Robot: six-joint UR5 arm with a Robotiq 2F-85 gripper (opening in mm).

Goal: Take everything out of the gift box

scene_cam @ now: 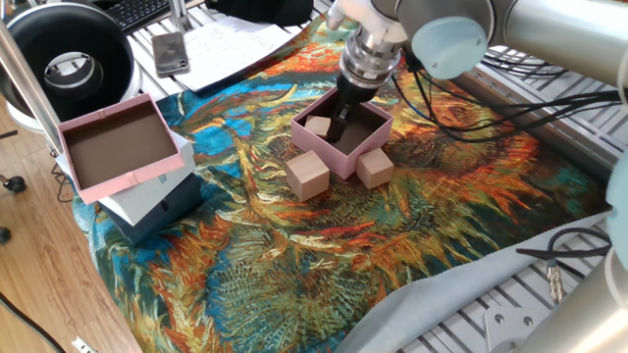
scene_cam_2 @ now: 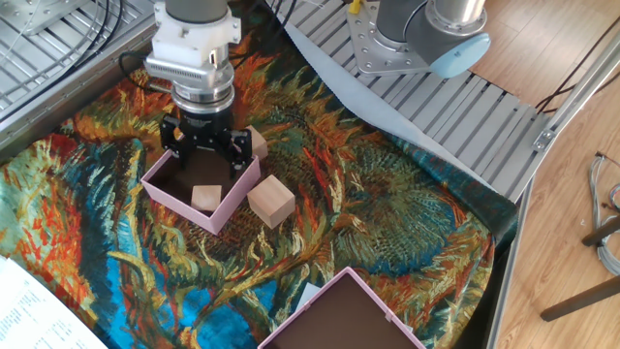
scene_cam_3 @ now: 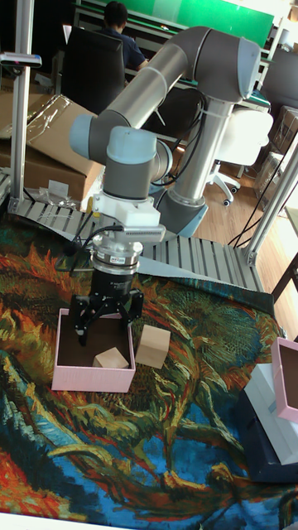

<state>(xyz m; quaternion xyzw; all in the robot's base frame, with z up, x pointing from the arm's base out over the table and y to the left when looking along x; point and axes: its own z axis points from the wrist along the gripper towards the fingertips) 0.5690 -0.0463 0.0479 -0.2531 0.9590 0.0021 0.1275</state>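
Note:
The pale-pink gift box (scene_cam: 343,155) (scene_cam_2: 228,199) (scene_cam_3: 91,378) sits on the patterned cloth. One small tan block (scene_cam: 317,126) (scene_cam_2: 204,197) (scene_cam_3: 111,358) lies inside it, near a corner. Two more tan blocks rest outside on the cloth: a larger one (scene_cam: 307,176) (scene_cam_2: 270,201) (scene_cam_3: 153,345) and a smaller one (scene_cam: 375,167) (scene_cam_2: 257,142), both against the box's walls. My gripper (scene_cam: 339,120) (scene_cam_2: 201,153) (scene_cam_3: 105,323) points straight down into the box. It stands open with nothing between its fingers, a little away from the inside block.
A larger pink-rimmed brown tray (scene_cam: 118,147) (scene_cam_2: 339,310) lies on a white and dark blue box (scene_cam: 162,206) at the cloth's edge. Papers (scene_cam: 231,44), a phone (scene_cam: 170,51) and a black round unit (scene_cam: 69,49) lie beyond. Cables (scene_cam: 549,108) run along the metal bench.

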